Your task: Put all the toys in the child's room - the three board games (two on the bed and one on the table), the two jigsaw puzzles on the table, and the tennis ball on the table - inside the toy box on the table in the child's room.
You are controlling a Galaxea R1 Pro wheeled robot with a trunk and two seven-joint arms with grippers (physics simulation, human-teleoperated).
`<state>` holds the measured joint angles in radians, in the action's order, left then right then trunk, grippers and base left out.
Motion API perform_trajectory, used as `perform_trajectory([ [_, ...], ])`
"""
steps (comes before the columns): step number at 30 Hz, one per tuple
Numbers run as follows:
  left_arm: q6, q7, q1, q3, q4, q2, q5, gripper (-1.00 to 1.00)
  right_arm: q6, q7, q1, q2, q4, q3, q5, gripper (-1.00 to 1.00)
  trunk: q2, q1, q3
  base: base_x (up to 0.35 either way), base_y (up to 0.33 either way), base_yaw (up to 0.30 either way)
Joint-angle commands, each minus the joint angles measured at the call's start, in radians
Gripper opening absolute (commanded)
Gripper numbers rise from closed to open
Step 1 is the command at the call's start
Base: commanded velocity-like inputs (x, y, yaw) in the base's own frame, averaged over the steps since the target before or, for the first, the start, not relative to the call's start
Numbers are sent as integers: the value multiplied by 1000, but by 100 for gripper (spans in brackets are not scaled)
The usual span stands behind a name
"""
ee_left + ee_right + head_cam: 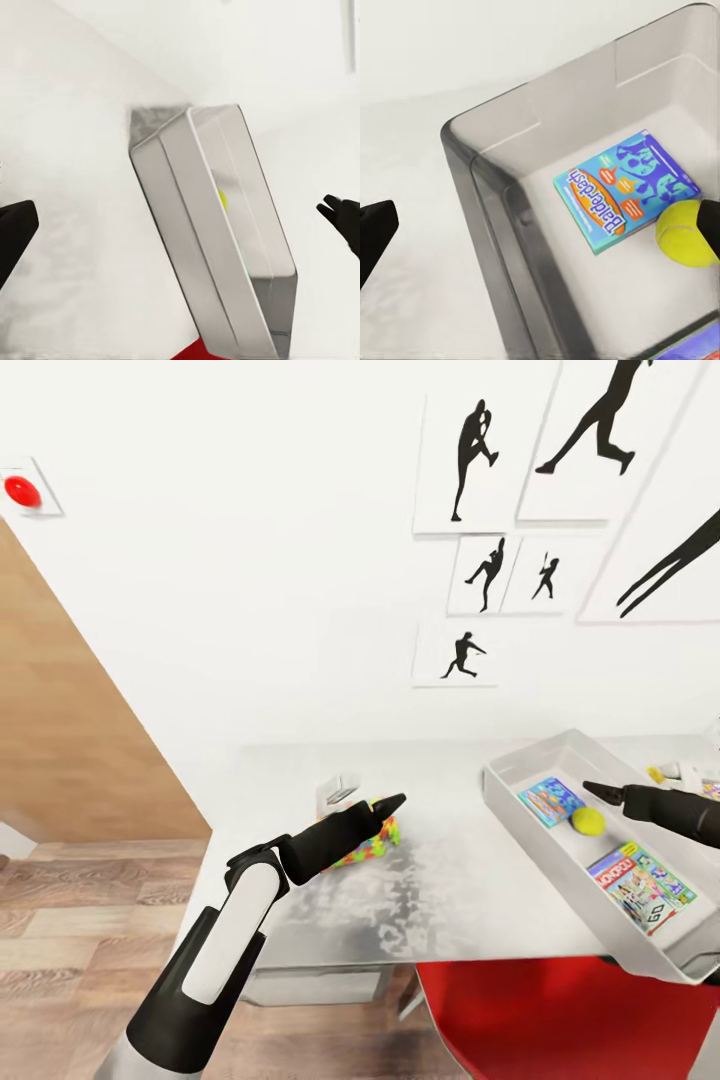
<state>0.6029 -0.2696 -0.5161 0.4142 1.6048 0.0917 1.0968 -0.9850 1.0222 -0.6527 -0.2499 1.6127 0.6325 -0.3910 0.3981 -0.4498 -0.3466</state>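
Observation:
The grey toy box (520,810) stands on the right part of the table (450,900). In it lie a blue Balderdash board game (550,801), the tennis ball (587,821) and a Monopoly board game (640,885). My right gripper (600,792) hovers open just above the box; the right wrist view shows the blue board game (622,187) and the tennis ball (686,234) beside one finger. Open as well, my left gripper (390,803) hangs over a jigsaw puzzle (375,847) on the table and partly hides it. The left wrist view looks across at the toy box (202,225).
A small white object (338,790) lies on the table behind the puzzle. Small items (655,773) sit past the box at the right edge. A red seat (540,1010) stands below the table front. The brown door (60,740) is at the left, with a red wall button (22,491) above it.

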Motion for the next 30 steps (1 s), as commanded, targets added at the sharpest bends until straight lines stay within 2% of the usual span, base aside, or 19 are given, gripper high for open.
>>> perform_trajectory([
  [1, 5, -10, -1, 0, 1, 0, 10, 100, -5, 10, -2, -1, 1, 1, -9, 100, 2, 0, -2, -161, 65, 0],
  [14, 15, -10, -1, -2, 1, 0, 11, 100, -5, 11, -2, 4, 1, 2, -9, 100, 2, 0, -2, -68, 202, 0],
  [30, 17, -9, -1, -2, 1, -1, 12, 100, -1, 8, -1, 13, 1, 1, -9, 100, 2, 0, -2, 23, 281, 0],
])
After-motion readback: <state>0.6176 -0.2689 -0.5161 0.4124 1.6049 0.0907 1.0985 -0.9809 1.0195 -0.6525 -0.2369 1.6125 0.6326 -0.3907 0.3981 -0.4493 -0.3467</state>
